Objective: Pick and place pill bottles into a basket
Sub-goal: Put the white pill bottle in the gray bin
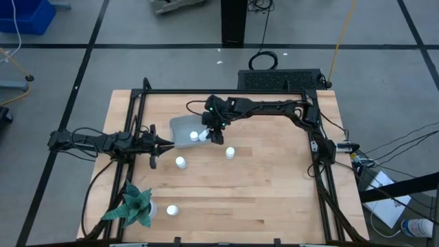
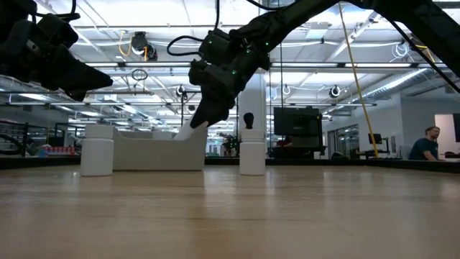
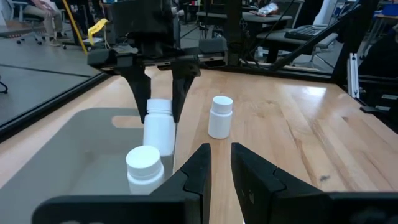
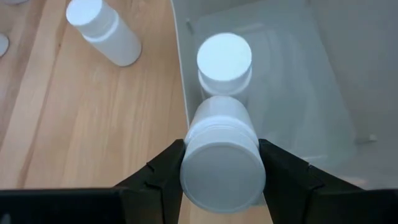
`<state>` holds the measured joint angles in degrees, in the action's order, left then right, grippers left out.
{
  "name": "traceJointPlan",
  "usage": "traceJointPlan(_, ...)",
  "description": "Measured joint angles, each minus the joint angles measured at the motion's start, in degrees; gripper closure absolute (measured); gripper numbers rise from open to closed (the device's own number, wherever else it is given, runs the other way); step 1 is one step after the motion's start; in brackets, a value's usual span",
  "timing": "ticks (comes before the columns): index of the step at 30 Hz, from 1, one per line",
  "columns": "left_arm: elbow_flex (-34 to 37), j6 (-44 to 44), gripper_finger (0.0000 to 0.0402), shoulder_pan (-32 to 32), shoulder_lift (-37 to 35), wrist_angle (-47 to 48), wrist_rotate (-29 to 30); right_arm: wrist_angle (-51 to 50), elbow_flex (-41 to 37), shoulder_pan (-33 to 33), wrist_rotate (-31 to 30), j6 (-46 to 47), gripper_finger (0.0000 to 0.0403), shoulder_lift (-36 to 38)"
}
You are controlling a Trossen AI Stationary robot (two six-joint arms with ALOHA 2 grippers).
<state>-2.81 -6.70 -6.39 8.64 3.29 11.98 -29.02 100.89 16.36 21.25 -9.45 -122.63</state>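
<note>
A: What is laid out, from the biggest thing down?

B: A wooden table [image 1: 274, 192] is seen from above, with both arms reaching over it. The pale basket [image 1: 180, 128] is set near the middle, towards the left. A green star-shaped plant [image 1: 132, 206] is placed at the near left corner. Five pill bottles are counted: one standing bottle [image 4: 224, 62] already inside the basket, one held bottle [image 4: 221, 152], and three on the bare wood: a right bottle [image 1: 230, 152], a middle bottle [image 1: 180, 162] and a near bottle [image 1: 172, 210] beside the plant.

A: Which step is in hand?

B: A placing step, it is judged. The right gripper [image 1: 214, 132] is held over the basket's right edge, and its fingers are closed against the sides of the held bottle. In the left wrist view that bottle [image 3: 158, 127] is seen upright between the fingers, at the basket wall and just beside the standing one. Whether its base is touching the floor cannot be told.

A: And the left arm?

B: The left gripper [image 1: 159, 143] is parked just beside the basket's left side. Its fingers [image 3: 199, 168] are parted by a narrow gap and nothing is held.

A: What is called for next?

B: The held bottle should be brought fully inside the wall, lowered and released, without the standing bottle being knocked. After that, three bottles are left to be fetched.
</note>
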Motion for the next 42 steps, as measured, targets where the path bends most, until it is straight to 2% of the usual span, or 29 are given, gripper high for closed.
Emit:
traceJointPlan(14,-0.1,-0.4,0.0337,0.0,0.0,0.6,-0.1,-4.3,0.0,-1.1,0.1,-0.3,0.0242,0.1)
traceJointPlan(28,-0.1,-0.9,0.0337,0.0,0.0,0.7,-0.2,-3.9,0.0,-1.8,0.0,1.2,0.0241,0.0)
traceJointPlan(33,-0.1,-0.9,0.0337,0.0,0.0,0.8,-0.2,-3.5,0.0,-2.4,0.0,3.4,0.0156,0.0)
traceJointPlan(35,-0.1,-0.9,0.0337,0.0,0.0,0.8,-0.1,-3.2,0.0,-2.6,-0.1,4.0,0.0139,0.0)
traceJointPlan(42,-0.1,-0.9,0.0337,0.0,0.0,0.8,-0.1,0.2,-0.1,-4.5,-0.1,3.0,0.0151,0.0)
